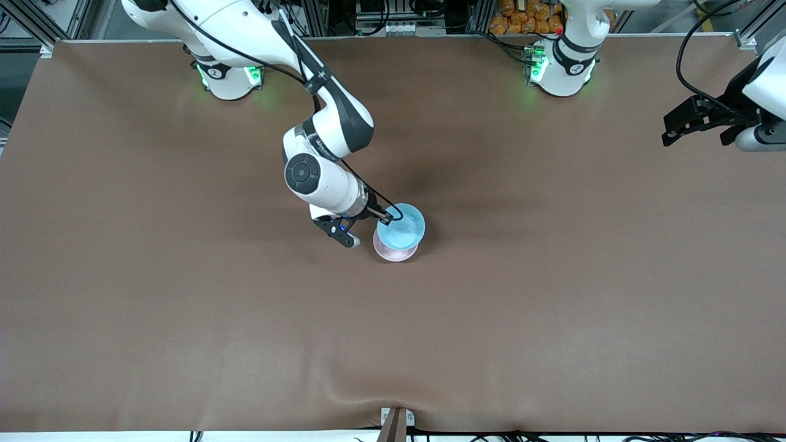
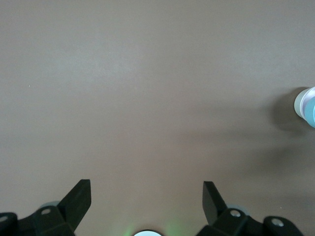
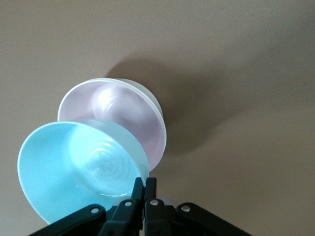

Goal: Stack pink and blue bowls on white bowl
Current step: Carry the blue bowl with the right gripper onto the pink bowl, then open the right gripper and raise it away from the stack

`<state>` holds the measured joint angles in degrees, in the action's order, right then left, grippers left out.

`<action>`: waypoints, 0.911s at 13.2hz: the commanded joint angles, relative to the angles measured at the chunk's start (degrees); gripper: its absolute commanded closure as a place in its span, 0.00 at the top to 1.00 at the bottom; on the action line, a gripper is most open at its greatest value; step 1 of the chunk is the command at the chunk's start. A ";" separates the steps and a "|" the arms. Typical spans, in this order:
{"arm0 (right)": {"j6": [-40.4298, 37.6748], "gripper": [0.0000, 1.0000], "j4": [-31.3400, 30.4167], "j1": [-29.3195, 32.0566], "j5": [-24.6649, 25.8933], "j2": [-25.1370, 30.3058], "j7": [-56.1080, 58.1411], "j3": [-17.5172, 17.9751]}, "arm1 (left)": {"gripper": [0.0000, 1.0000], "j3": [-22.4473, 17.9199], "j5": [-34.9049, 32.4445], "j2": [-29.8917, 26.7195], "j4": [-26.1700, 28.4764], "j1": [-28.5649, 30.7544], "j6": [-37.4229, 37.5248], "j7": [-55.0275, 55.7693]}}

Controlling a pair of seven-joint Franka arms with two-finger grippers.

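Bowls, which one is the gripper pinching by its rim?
The blue bowl, pinched in the right gripper over the pink bowl, which sits inside the white bowl.

The brown table [image 1: 552, 307] lies bare around one obstacle at mid-table: the pink bowl [image 1: 393, 250] nested in the white bowl [image 3: 153, 101]. Directly above this stack, access is blocked by the blue bowl [image 1: 402, 227] pinched in the right gripper [image 1: 385, 216]. The left gripper [image 1: 700, 123] waits at the table edge with fingers spread.

Lighting's even and soft from overhead, slightly dim; fuzzy shadows on the brown counter [image 1: 552, 307], wrist views a bit soft.
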<state>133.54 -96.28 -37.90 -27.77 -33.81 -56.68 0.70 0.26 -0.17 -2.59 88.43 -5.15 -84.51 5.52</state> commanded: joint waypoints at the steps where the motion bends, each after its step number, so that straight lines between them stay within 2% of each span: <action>1: -0.56 0.00 1.27 -0.51 2.97 -0.38 -0.80 -1.40 | 1.00 -0.09 0.69 -0.22 -0.63 -0.03 0.31 -0.86; 5: -0.39 0.00 1.36 -0.51 3.43 -0.47 -0.81 -1.49 | 1.00 0.00 0.70 -0.14 -0.54 -0.12 0.31 -0.42; 6: -0.48 0.34 1.36 -0.42 3.52 -0.47 -0.63 -1.49 | 1.00 0.00 0.69 -0.14 -0.54 -0.12 0.31 -0.42; 7: -0.48 0.96 1.45 -0.42 3.52 -0.47 -0.72 -1.49 | 1.00 0.00 0.69 -0.05 -0.54 -0.12 0.31 -0.33; 8: -0.74 1.00 1.54 -0.24 3.52 -0.30 -0.80 -1.49 | 1.00 0.00 0.69 -0.05 -0.54 -0.21 0.31 -0.33; 10: -1.27 1.00 1.71 0.63 3.52 0.75 -0.54 -1.49 | 1.00 0.00 0.78 -0.05 -0.54 -0.12 0.31 -0.33; 12: -7.90 1.00 2.06 4.22 3.60 4.52 0.16 -1.93 | 1.00 0.00 0.78 0.04 -0.54 -0.12 0.31 -0.33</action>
<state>131.68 -94.60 -37.23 -25.39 -33.10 -56.67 -1.26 0.31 -0.17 -2.59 88.43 -5.21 -84.50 5.52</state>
